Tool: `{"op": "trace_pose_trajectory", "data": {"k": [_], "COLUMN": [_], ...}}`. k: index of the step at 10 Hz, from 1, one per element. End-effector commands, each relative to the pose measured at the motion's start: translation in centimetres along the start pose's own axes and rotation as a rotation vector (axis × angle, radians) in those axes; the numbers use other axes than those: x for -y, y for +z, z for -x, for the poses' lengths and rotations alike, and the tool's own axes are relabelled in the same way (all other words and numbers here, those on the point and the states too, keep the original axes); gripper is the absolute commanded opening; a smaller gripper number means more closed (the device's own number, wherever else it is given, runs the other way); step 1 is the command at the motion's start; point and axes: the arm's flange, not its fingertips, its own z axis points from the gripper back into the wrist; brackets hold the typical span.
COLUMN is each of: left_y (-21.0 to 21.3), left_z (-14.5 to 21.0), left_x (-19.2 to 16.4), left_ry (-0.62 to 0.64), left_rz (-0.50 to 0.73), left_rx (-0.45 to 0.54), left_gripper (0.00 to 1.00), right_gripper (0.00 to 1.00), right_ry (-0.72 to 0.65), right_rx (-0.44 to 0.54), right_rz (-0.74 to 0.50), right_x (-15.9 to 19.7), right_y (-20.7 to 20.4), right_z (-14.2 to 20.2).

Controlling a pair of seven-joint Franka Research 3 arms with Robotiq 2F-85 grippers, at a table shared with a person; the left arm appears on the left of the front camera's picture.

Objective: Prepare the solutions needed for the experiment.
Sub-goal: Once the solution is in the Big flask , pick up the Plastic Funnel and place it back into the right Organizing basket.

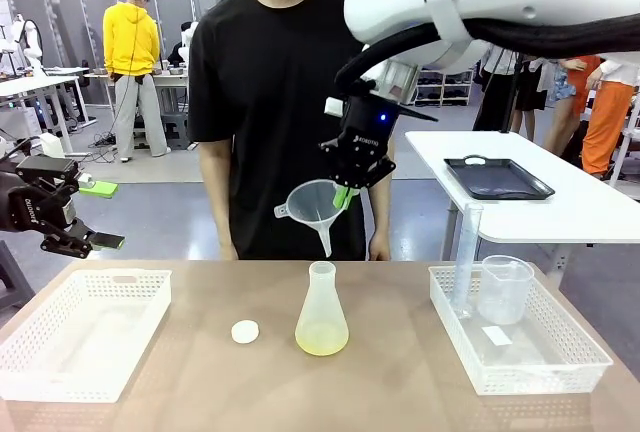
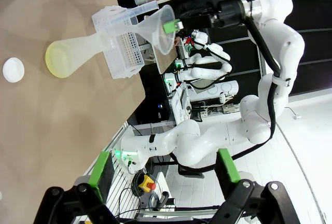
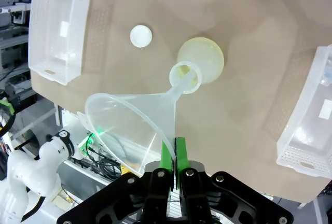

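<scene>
A frosted conical flask [image 1: 321, 310] stands mid-table with a shallow layer of pale yellow-green solution [image 1: 321, 338] at its bottom. It also shows in the left wrist view [image 2: 72, 52] and from above in the right wrist view [image 3: 201, 60]. My right gripper [image 1: 347, 192] hangs above the flask, shut on the rim of a clear plastic funnel [image 1: 317, 205]. The funnel [image 3: 136, 128] is tilted, its spout just above the flask mouth. My left gripper [image 1: 95, 242] is open at the table's left edge, holding nothing; its green-padded fingers [image 2: 99, 168] stand wide apart.
A white round cap [image 1: 245, 331] lies left of the flask. An empty white basket [image 1: 84, 330] sits at the left. The right basket [image 1: 515, 327] holds a measuring cylinder [image 1: 467, 257] and a clear beaker [image 1: 503, 289]. A person [image 1: 285, 102] stands at the far side.
</scene>
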Motion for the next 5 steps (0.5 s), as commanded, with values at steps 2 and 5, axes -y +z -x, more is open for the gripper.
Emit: {"op": "trace_pose_trajectory", "data": {"k": [2,5], "left_y": [0.0,0.0], "left_z": [-0.1,-0.1], "left_x": [0.3,0.3], "left_ry": [-0.006,-0.006], "left_rz": [0.018,0.018], "left_rx": [0.002,0.002], "left_gripper": [1.00,1.00], "right_gripper": [0.00,0.00], "right_ry": [0.078,0.084], "right_rx": [0.043,0.046], "right_rz": [-0.085,-0.181], "right_x": [0.2,1.9], "right_y": [0.8,2.7], "right_z": [0.9,2.3]}}
